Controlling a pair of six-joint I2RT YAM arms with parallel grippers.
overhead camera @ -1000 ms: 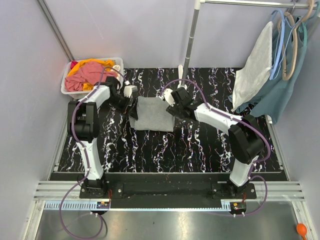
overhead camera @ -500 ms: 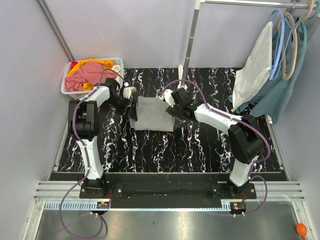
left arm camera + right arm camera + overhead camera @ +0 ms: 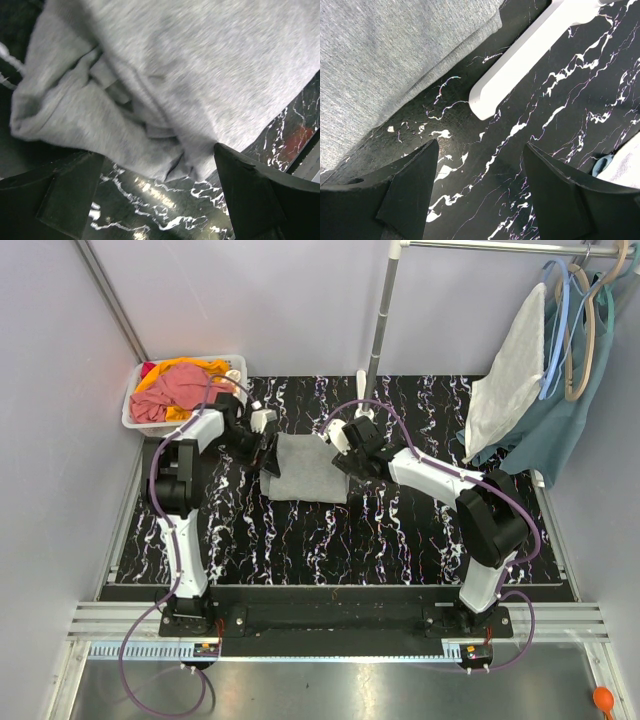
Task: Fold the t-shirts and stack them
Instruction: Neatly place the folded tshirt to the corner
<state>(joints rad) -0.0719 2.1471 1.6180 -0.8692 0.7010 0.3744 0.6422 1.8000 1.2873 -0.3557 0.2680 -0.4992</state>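
The grey t-shirt (image 3: pixel 308 468) lies folded flat on the black marbled table (image 3: pixel 400 540), toward the far side and a little left of centre. It forms a rough four-sided pad, slightly wider along its near edge than its far edge. It is about as wide as it is deep, so I cannot tell a clear long axis. In the left wrist view its left edge is bunched into loose folds.

The left arm rises from its base at the near left, bends at the elbow and reaches right. The left gripper (image 3: pixel 268 452) sits at the shirt's left edge, jaws apart, with the bunched cloth just beyond the fingertips (image 3: pixel 65 195).

The right arm bends at its elbow on the right and stretches left and far. The right gripper (image 3: pixel 340 455) is at the shirt's right edge, jaws apart over bare table, with nothing between the fingers (image 3: pixel 412 185). The white foot of the rack (image 3: pixel 530 55) lies just beside it.

A basket (image 3: pixel 135 412) of red and orange clothes stands at the far left corner.
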